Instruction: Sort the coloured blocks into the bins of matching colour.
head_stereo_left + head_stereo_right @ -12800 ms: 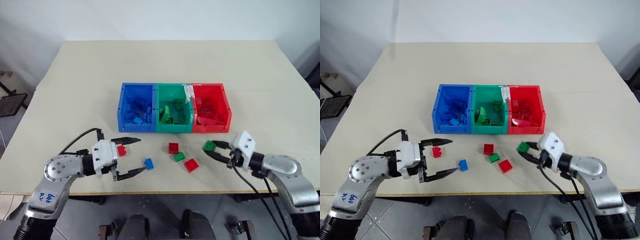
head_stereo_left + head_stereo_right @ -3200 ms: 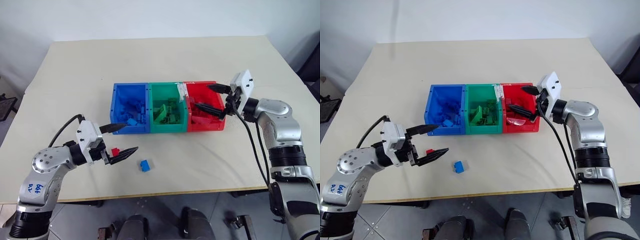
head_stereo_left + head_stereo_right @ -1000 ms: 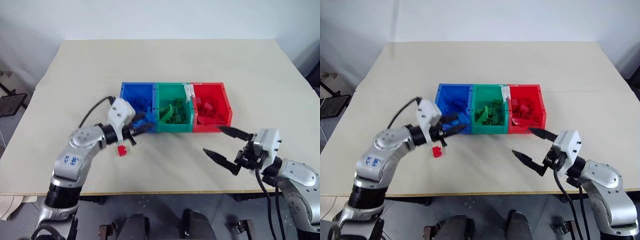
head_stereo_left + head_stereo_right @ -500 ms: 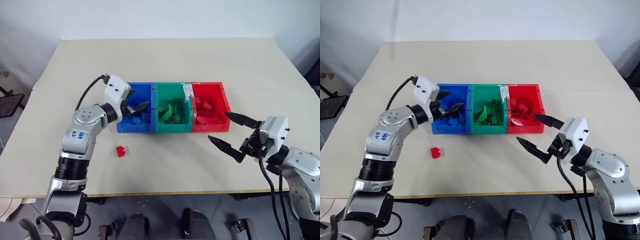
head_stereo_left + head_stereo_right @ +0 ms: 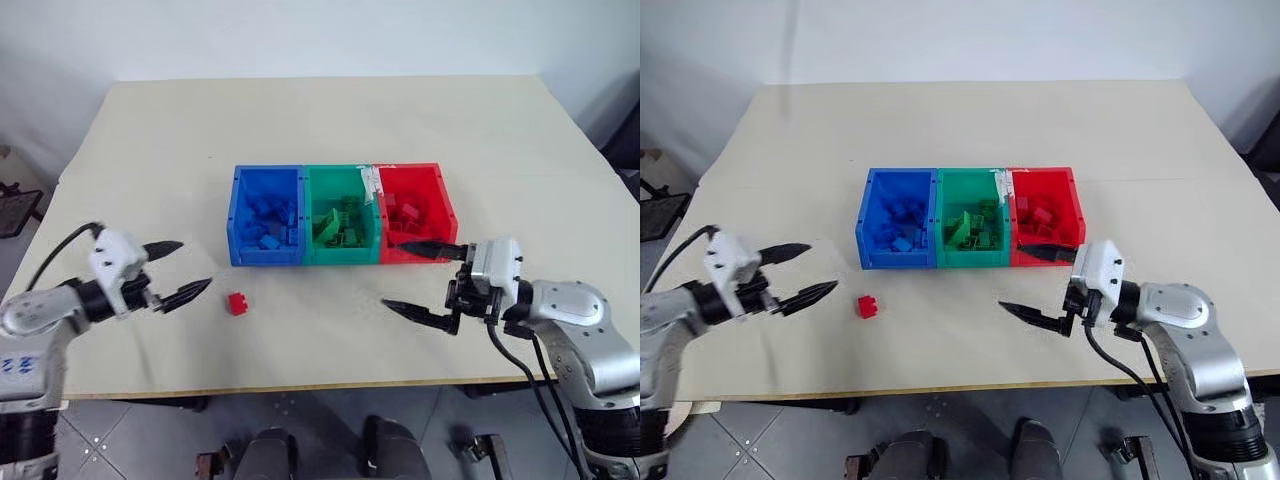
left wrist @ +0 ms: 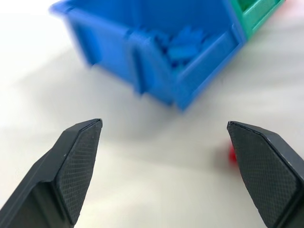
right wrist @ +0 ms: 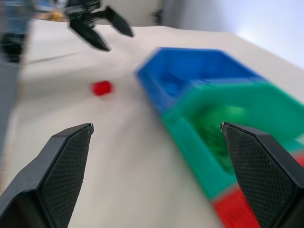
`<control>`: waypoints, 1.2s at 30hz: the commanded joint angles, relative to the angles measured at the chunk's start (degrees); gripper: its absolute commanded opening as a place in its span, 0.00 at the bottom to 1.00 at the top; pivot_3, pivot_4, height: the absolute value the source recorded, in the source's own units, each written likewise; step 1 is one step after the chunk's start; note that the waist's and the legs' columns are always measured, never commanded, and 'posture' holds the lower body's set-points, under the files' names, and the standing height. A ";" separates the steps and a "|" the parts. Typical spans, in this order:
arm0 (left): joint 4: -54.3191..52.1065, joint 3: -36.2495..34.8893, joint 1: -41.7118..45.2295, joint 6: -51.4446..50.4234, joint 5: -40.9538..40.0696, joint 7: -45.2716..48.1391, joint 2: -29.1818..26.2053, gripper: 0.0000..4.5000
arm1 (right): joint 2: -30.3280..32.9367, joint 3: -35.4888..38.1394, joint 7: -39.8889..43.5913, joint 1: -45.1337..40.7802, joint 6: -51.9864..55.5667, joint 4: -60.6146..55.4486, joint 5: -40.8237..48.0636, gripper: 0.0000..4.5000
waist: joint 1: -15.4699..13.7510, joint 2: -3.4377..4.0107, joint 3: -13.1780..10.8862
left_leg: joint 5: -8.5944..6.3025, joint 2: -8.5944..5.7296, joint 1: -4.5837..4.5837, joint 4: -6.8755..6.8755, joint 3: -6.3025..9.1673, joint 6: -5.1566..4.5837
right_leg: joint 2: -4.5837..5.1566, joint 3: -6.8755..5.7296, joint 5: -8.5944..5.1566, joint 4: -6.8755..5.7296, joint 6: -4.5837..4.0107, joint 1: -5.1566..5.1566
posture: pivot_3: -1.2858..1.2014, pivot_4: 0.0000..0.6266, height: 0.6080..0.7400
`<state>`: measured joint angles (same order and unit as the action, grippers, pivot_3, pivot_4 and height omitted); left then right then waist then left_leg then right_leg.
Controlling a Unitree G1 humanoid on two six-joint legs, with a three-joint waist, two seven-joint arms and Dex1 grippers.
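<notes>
Table [image 5: 330, 120] is beige, bins sit mid-table in one joined row: blue bin [image 5: 264, 178] on the robot's left, green bin [image 5: 340, 175] in the middle, red bin [image 5: 412, 172] on the right, white tag [image 5: 372, 183] on the rim between green and red. Each bin holds a pile of bricks of its own colour. Left gripper [image 5: 176, 271] hovers over the table well out to the left of the blue bin, fingers spread wide, nothing between them, tips aimed toward the loose brick. Right gripper [image 5: 420, 279] sits just in front of the red bin, pointing left, fingers also spread wide and empty; the upper finger lies against the red bin's front wall in the head view, contact can't be confirmed. One red block [image 5: 237, 302] left out on the table, in front of the blue bin's left corner, between the two grippers but much nearer the left one, touching neither.
</notes>
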<state>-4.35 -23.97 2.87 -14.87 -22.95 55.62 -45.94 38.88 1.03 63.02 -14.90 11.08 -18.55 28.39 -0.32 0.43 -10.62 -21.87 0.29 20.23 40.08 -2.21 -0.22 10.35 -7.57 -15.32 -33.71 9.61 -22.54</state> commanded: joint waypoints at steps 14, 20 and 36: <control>-5.08 3.86 -5.91 0.88 -0.60 8.20 -4.95 1.00 | 2.10 -3.11 7.74 -2.46 -5.64 6.84 -4.00 1.00 | -0.37 0.00 0.00 | -0.01 0.00 0.01 -0.02 -0.04 0.02 | -0.01 0.00 0.00 -0.03 -0.01 -0.03 | 0.52 0.24 1.00; -6.87 18.07 1.20 -2.85 7.97 0.87 -1.87 1.00 | 3.82 -1.50 7.11 1.12 -6.39 6.10 -4.52 1.00 | -0.59 0.01 0.00 | -0.02 0.01 -0.01 -0.03 -0.07 0.03 | -0.02 0.01 0.00 -0.04 -0.01 -0.03 | 0.52 0.24 1.00; -4.24 22.36 6.26 -3.47 8.12 -0.87 1.29 0.33 | 4.50 1.97 2.31 6.86 -5.16 1.82 -4.47 1.00 | -1.03 0.02 0.02 | -0.01 0.01 -0.07 0.03 -0.11 0.02 | -0.03 0.06 -0.01 -0.06 -0.02 0.01 | 0.52 0.24 1.00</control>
<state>-8.30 -1.24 8.61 -17.83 -13.85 55.13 -45.55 42.60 0.67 66.29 -8.36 5.96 -14.58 23.31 -1.35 0.44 -10.60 -21.88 0.30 20.16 40.11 -2.32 -0.20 10.32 -7.51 -15.33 -33.77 9.59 -22.52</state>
